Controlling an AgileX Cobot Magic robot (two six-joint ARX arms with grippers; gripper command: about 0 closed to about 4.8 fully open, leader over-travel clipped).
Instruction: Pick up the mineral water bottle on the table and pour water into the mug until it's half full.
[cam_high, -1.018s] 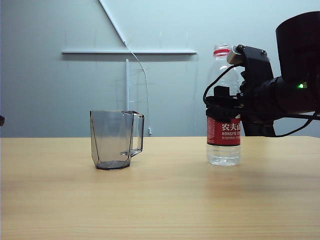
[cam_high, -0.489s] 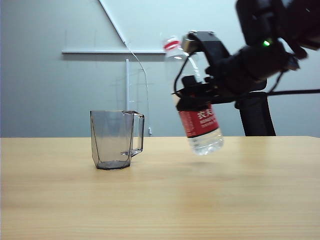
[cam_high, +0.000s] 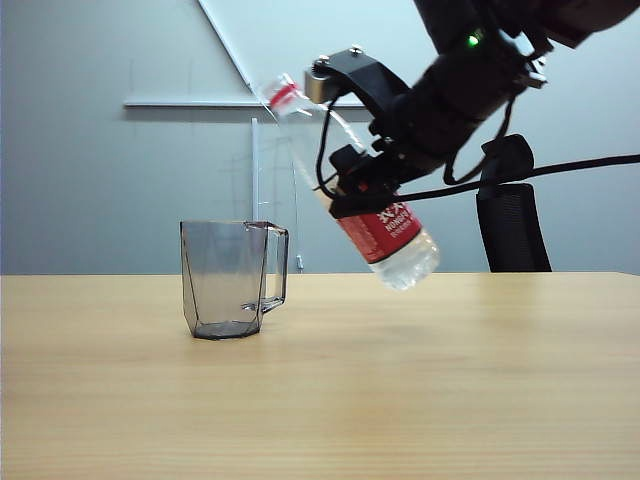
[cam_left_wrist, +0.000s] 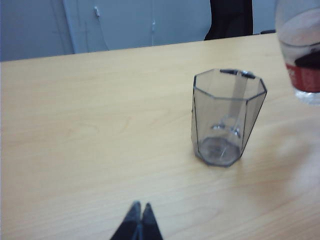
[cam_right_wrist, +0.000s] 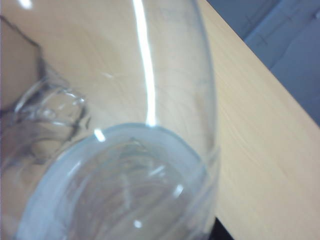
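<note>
The mineral water bottle (cam_high: 350, 185) hangs above the table (cam_high: 400, 400), tilted with its red-ringed neck up and to the left, toward the mug. My right gripper (cam_high: 360, 185) is shut on the bottle's middle, just above the red label. The bottle (cam_right_wrist: 125, 150) fills the right wrist view, so the fingers are hidden there. The smoky-grey mug (cam_high: 232, 279) stands upright on the table, left of the bottle, handle to the right. It also shows in the left wrist view as the mug (cam_left_wrist: 227, 116), looking empty. My left gripper (cam_left_wrist: 139, 206) hovers shut over bare wood, well short of the mug.
A black chair back (cam_high: 512, 215) stands behind the table at the right. A cable (cam_high: 540, 175) trails from the right arm. Bare tabletop spreads in front of the mug and bottle.
The right arm has lifted the bottle off the table, carried it left toward the mug and tipped its neck leftward. The mug has not moved.
</note>
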